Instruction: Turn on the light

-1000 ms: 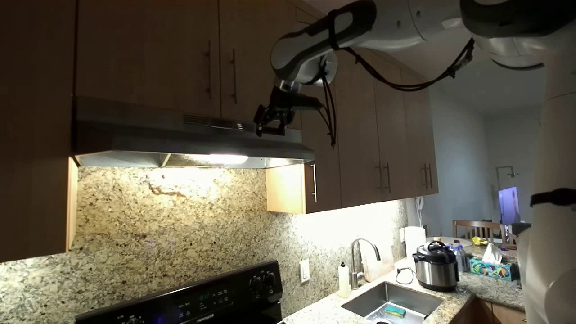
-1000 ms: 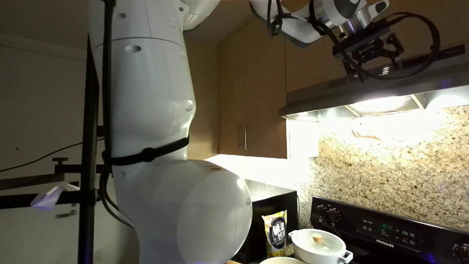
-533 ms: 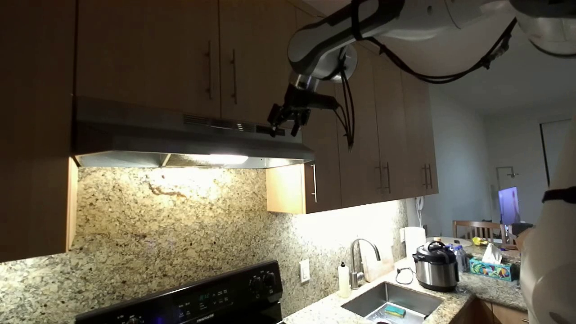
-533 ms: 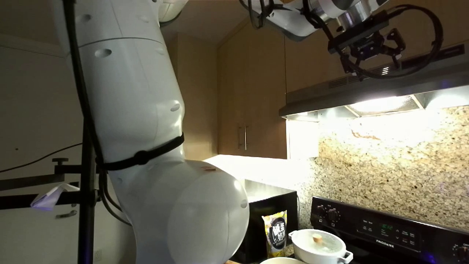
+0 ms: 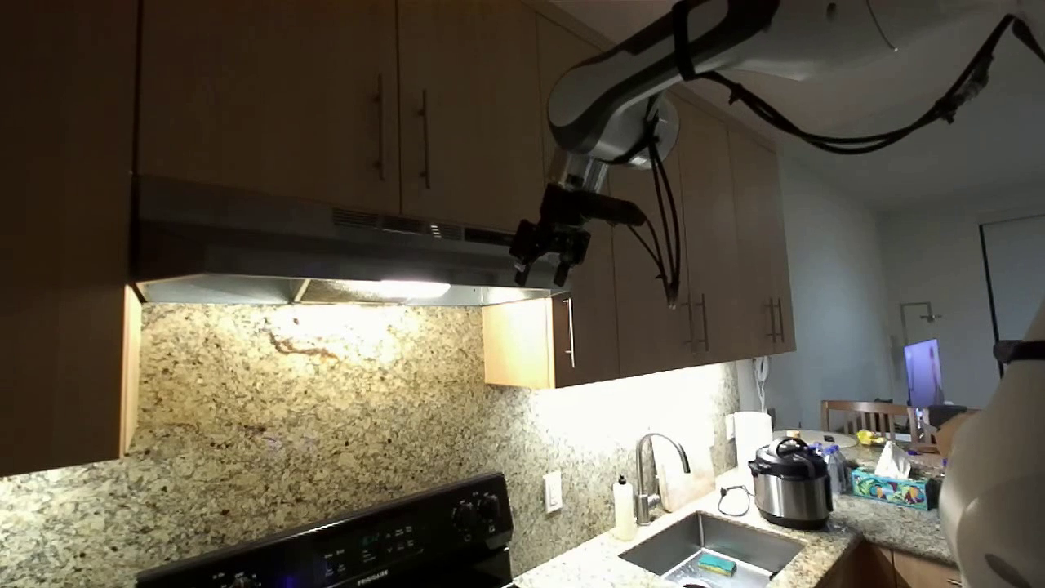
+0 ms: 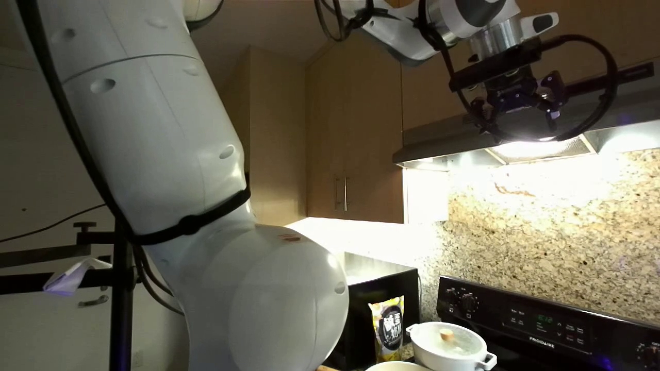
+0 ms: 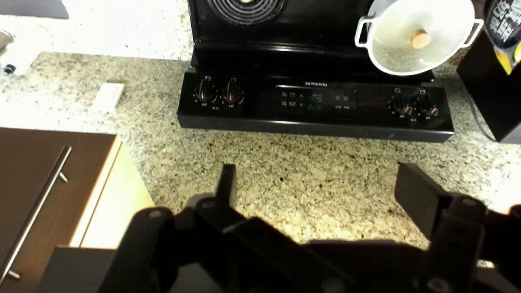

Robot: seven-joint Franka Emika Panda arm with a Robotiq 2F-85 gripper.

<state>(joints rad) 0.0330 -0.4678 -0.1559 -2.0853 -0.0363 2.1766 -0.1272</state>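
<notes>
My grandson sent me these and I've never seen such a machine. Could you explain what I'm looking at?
The big, mostly white thing is a robot arm; the black pincer at its end does the grasping. Two pictures, the exterior views, come from cameras outside the robot, looking from different places. The third comes from a camera on its wrist, peering past the pincer's two fingers; the stove appears upside down there.

A lidded white pot is at the stove. On the counter stand a pale bottle and a metal pot; a sponge lies in the sink.

The pincer is open and holds nothing. The task is turning on a light: the lamp under the grey cooker hood is glowing in both exterior views.
</notes>
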